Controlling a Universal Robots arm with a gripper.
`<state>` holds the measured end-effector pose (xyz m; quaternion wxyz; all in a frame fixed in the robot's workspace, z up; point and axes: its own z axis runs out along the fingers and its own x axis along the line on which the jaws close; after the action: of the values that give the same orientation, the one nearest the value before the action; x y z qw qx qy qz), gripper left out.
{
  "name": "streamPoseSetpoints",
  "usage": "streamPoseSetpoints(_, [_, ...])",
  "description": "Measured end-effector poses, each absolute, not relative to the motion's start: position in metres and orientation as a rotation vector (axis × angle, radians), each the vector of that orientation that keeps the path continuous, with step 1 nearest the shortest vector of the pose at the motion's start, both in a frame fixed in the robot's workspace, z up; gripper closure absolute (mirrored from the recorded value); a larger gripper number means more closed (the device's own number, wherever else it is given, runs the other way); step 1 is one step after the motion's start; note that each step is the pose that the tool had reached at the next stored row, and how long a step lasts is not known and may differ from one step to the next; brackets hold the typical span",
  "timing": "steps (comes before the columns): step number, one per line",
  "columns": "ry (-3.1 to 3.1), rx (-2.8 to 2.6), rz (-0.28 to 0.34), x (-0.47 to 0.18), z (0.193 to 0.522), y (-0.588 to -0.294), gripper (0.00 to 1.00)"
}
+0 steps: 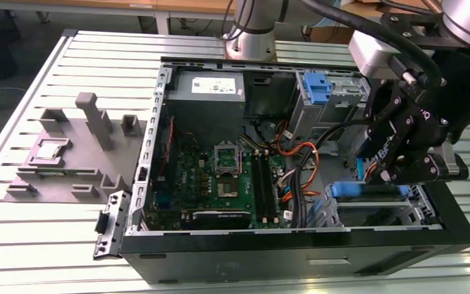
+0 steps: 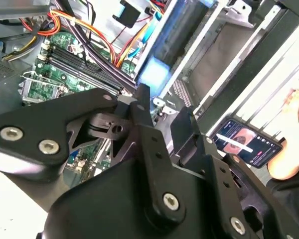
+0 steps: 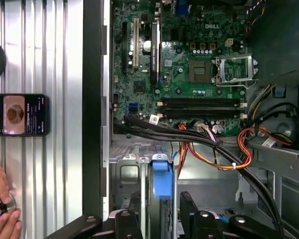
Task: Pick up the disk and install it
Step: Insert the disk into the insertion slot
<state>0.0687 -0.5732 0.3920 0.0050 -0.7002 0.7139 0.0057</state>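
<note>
The disk (image 1: 351,190) stands on edge in the drive bay at the front corner of the open computer case (image 1: 300,248), on the exterior view's right; its blue rail shows along the bay's top. In the first wrist view its blue tab (image 3: 161,172) points toward the motherboard (image 3: 189,64). My gripper (image 1: 379,174) hangs right over the bay. Its two black fingers (image 3: 187,211) flank the disk's thin edge and are still part open. In the second wrist view the disk (image 2: 152,74) is a blurred blue patch just past the gripper (image 2: 162,107).
Orange and black cables (image 3: 214,154) run beside the bay. A grey cage with a blue latch (image 1: 317,89) sits at the case's back. A grey fixture holding a processor chip (image 1: 49,150) stands on the slatted table. A phone (image 3: 20,115) and a person's hand (image 3: 0,209) are beside the case.
</note>
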Motion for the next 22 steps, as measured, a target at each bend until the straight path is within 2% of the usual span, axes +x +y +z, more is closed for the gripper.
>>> streamPoseSetpoints(7, [2.236, -2.193, 0.017, 0.069, 0.381, -0.573, 0.58])
streamPoseSetpoints(8, [2.236, -2.193, 0.017, 0.069, 0.38, -0.573, 0.64])
streamPoseSetpoints(9, [2.236, -2.193, 0.017, 0.069, 0.378, -0.573, 0.64])
streamPoseSetpoints(11, [2.236, -2.193, 0.017, 0.069, 0.374, -0.573, 0.76])
streamPoseSetpoints(12, [2.236, -2.193, 0.017, 0.069, 0.372, -0.573, 0.76])
streamPoseSetpoints(14, [2.236, -2.193, 0.017, 0.069, 0.369, -0.574, 0.87])
streamPoseSetpoints(22, [2.235, -2.193, 0.017, 0.074, 0.354, -0.574, 0.9])
